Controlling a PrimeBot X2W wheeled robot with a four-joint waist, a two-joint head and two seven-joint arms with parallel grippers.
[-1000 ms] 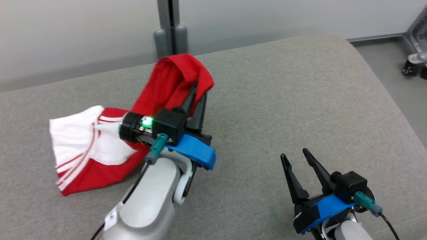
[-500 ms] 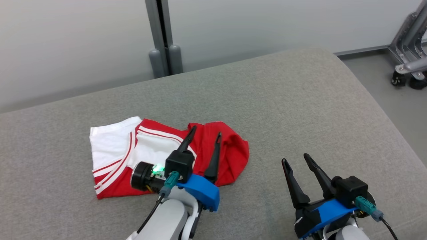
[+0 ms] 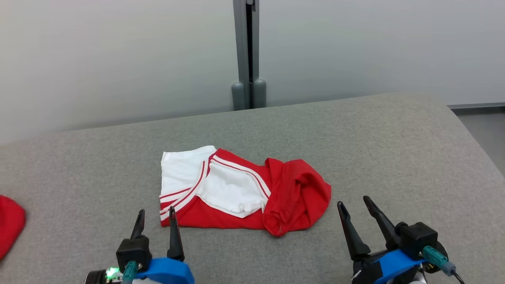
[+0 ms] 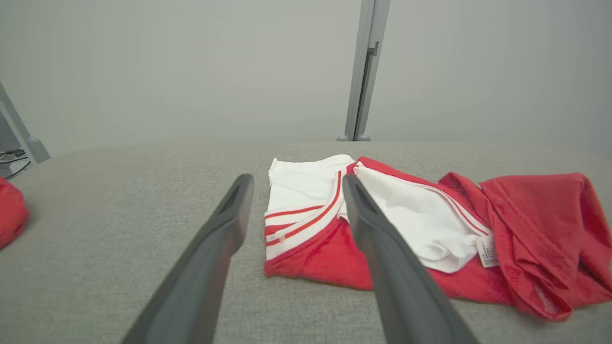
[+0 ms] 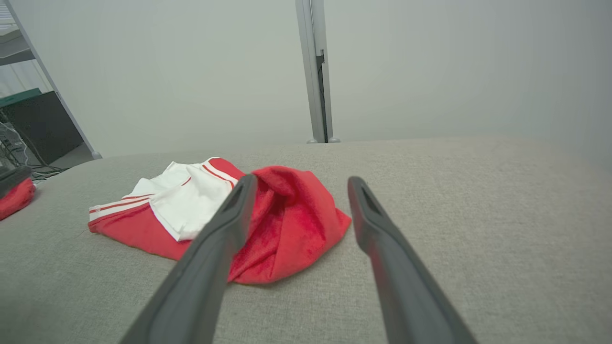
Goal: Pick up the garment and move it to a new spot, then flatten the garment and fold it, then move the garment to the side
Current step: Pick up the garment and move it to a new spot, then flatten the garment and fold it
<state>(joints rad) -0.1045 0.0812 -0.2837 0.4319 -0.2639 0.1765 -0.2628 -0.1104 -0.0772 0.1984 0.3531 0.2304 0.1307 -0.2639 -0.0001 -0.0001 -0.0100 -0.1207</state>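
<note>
The red and white garment [image 3: 240, 191] lies crumpled on the grey cushioned surface [image 3: 355, 138], white striped part to the left, red bunched part to the right. My left gripper [image 3: 156, 215] is open and empty just in front of the garment's near left corner. My right gripper [image 3: 353, 203] is open and empty a little right of the red bunch. In the left wrist view the garment [image 4: 430, 224] spreads ahead and to the right of the open fingers [image 4: 224, 224]. In the right wrist view the garment [image 5: 267, 220] lies ahead left, partly behind my left finger [image 5: 224, 224].
Another red cloth [image 3: 10, 223] lies at the surface's left edge, also seen as the red cloth [image 4: 9, 210]. A grey post [image 3: 246, 59] stands against the wall behind. The surface drops off at the right, with floor [image 3: 485, 130] beyond. A dark cabinet [image 5: 38, 124] stands far left.
The left gripper laid the garment down, let go and drew back toward me, now open and clear of it. The head camera has shifted, so the whole picture moved.
</note>
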